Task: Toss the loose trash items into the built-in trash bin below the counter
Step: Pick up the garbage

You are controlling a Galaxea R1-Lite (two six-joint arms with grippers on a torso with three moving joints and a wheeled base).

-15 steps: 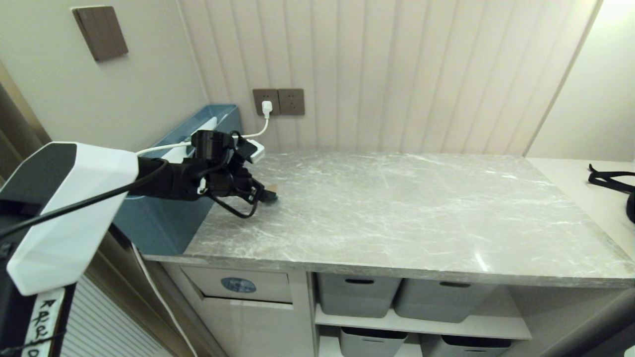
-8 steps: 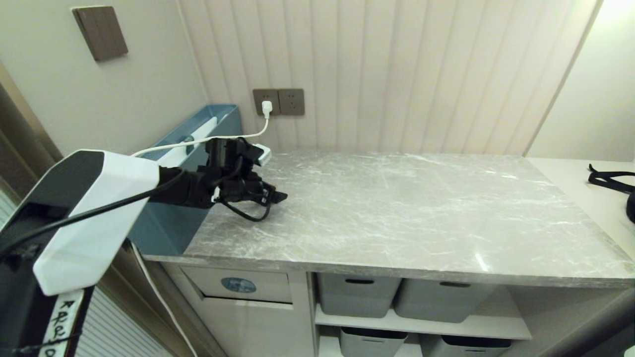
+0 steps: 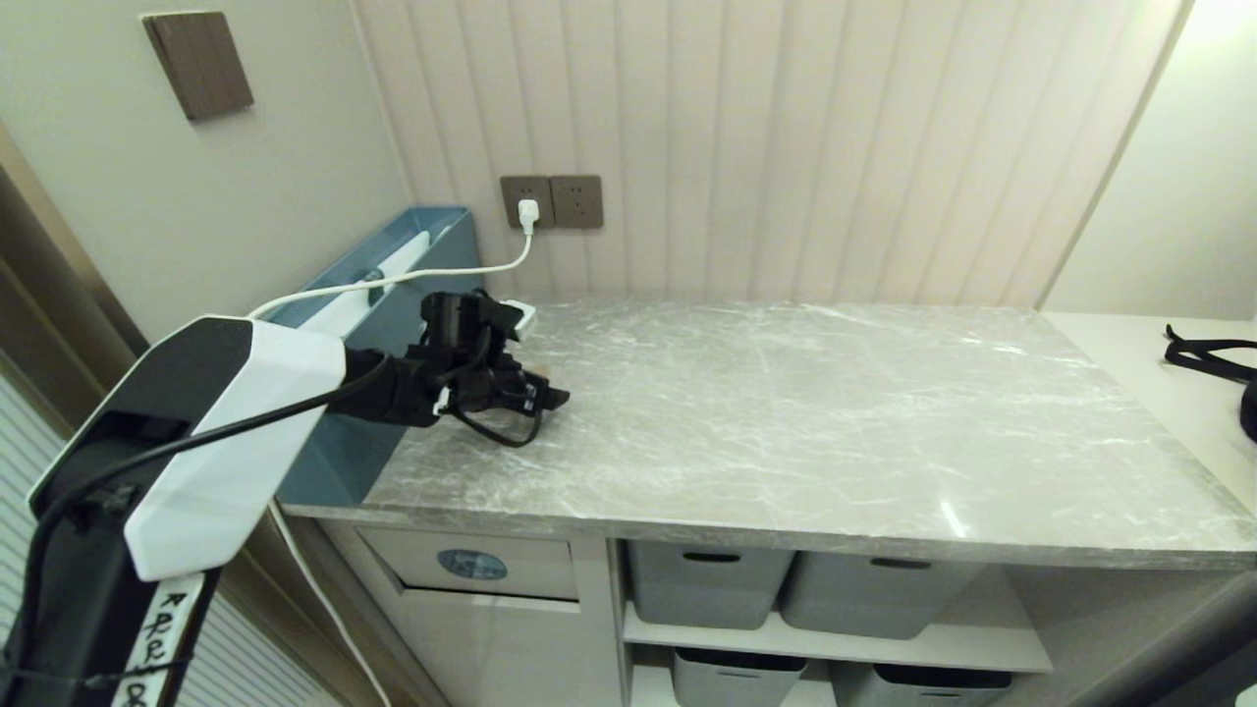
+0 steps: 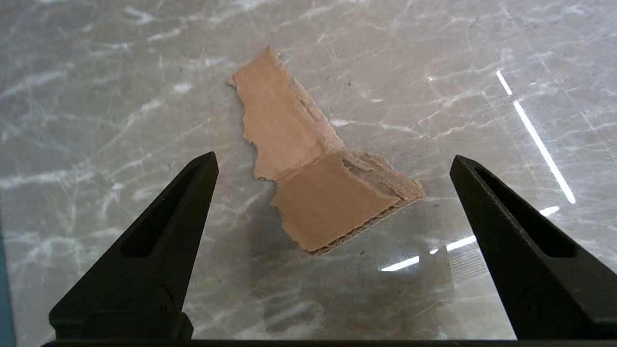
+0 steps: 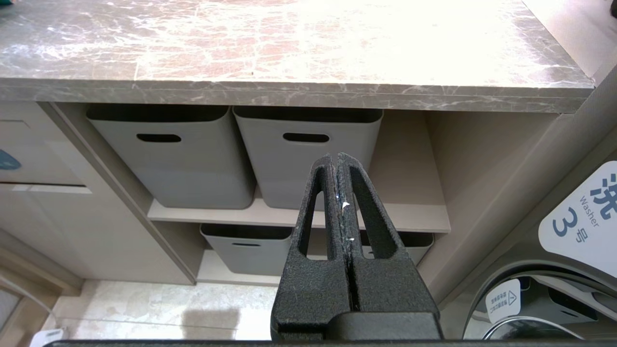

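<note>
A torn, folded piece of brown cardboard [image 4: 289, 125] lies flat on the grey marble counter [image 3: 786, 412]. My left gripper [image 4: 333, 158] hovers just above it, open wide, with one finger on each side and nothing gripped. In the head view that gripper [image 3: 550, 398] is at the counter's far left and hides the cardboard. The built-in trash bin's flap [image 3: 530, 570], with its round blue sticker, sits below the counter's left end. My right gripper [image 5: 336, 156] is shut and empty, parked low in front of the shelves.
A long blue-teal box [image 3: 344, 432] stands along the left wall beside the left arm. A white charger cable [image 3: 393, 280] runs over it to the wall socket [image 3: 528, 211]. Grey tubs [image 3: 707, 584] fill the shelves under the counter. A washer door [image 5: 578, 217] is at the right.
The left arm has reached farther over the counter, carrying its gripper a little to the right and rolling the wrist. Its jaws stayed open. The right arm has not moved.
</note>
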